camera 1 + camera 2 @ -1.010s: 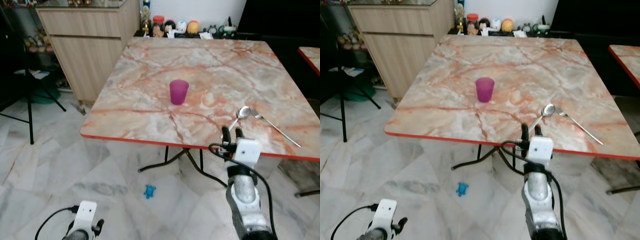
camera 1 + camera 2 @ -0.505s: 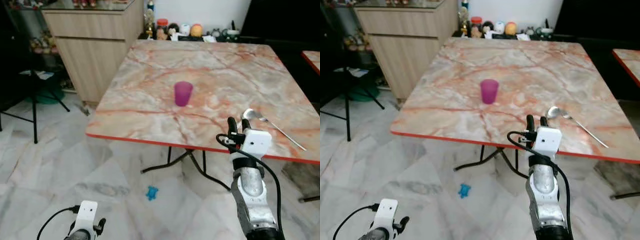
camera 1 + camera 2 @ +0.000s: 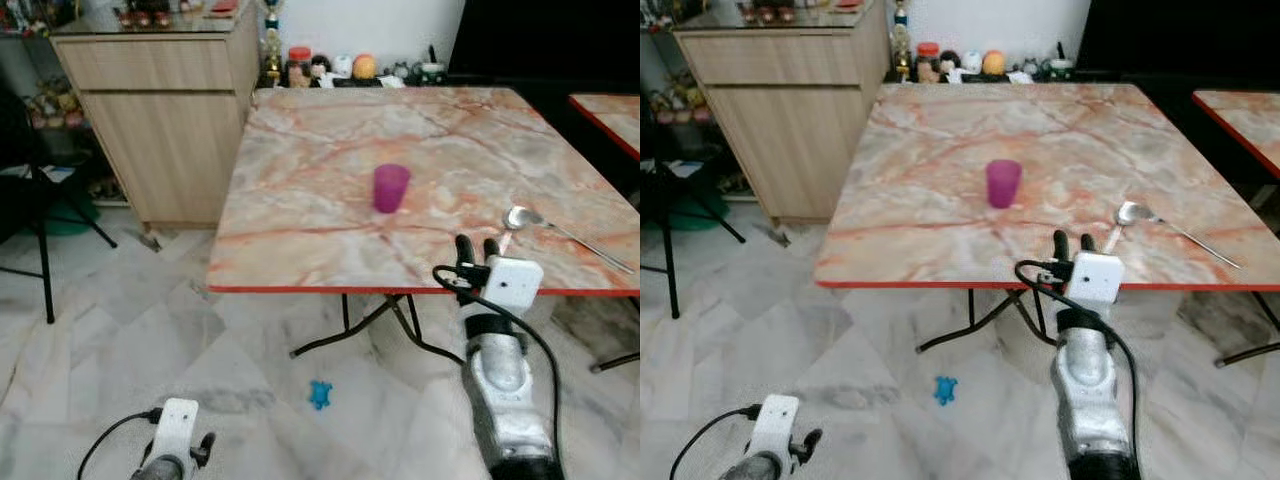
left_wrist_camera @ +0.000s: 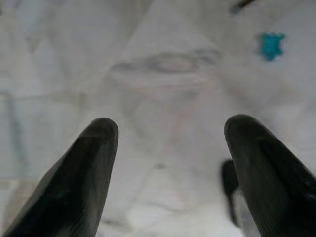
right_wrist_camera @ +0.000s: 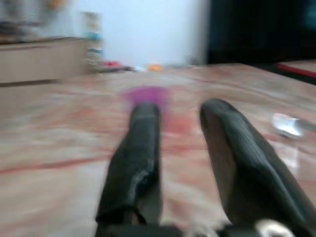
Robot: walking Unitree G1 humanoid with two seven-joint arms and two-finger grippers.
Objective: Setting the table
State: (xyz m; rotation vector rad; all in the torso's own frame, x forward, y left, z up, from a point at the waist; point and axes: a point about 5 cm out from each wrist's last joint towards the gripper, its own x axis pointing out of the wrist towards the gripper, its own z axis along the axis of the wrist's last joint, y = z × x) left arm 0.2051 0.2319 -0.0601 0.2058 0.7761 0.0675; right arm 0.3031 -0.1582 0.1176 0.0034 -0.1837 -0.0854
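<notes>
Hovering at the table (image 3: 300, 190) edge, right gripper (image 3: 477, 250) fingers apart, empty; purple cup (image 5: 147, 95) blurred behind them

The right gripper (image 3: 477, 247) is raised at the near edge of the table (image 3: 300, 200), fingers parted. Ahead of the jaws and slightly left stands the cup (image 3: 391, 188). Right of the jaws lie the spoon (image 3: 516, 217) and, just beyond it, the fork (image 3: 590, 245). Below, the left gripper (image 4: 168, 148) hangs open over the floor (image 3: 120, 330).
</notes>
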